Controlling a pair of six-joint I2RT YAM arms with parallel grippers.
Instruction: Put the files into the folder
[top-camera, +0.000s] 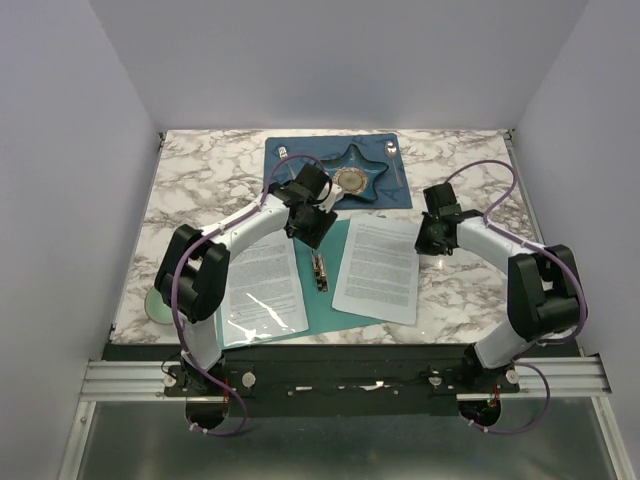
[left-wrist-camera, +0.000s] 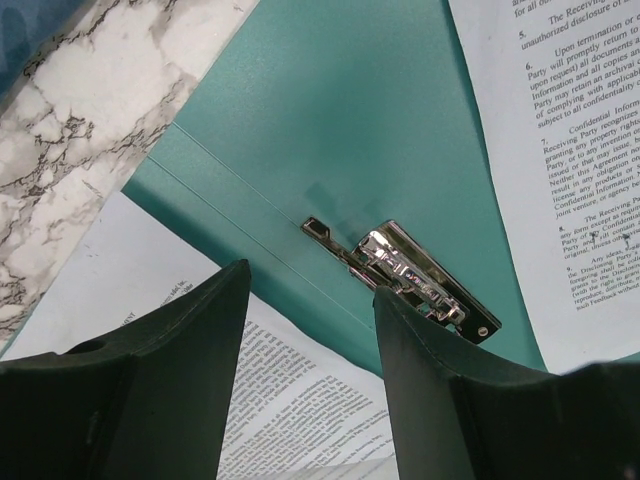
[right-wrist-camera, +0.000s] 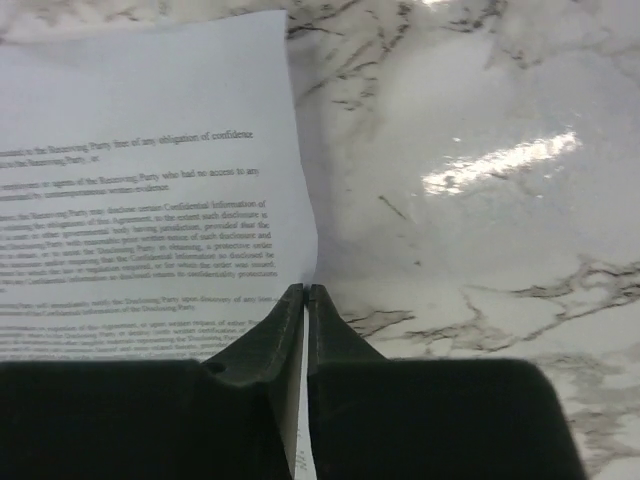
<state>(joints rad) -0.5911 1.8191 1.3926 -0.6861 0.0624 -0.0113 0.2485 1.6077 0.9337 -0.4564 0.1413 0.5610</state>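
Right end effector (right-wrist-camera: 305, 290) pinches a file (right-wrist-camera: 150, 180) reading "obligation of confidence"; left end effector (left-wrist-camera: 312, 282) gapes above folder (left-wrist-camera: 330, 120) clip (left-wrist-camera: 410, 275).

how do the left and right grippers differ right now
The left gripper has its fingers apart, holding nothing; the right gripper has its fingers pinched on the right sheet at its edge. The left gripper hangs over the folder by its metal clip; the right gripper sits over the table. Both have dark fingers.
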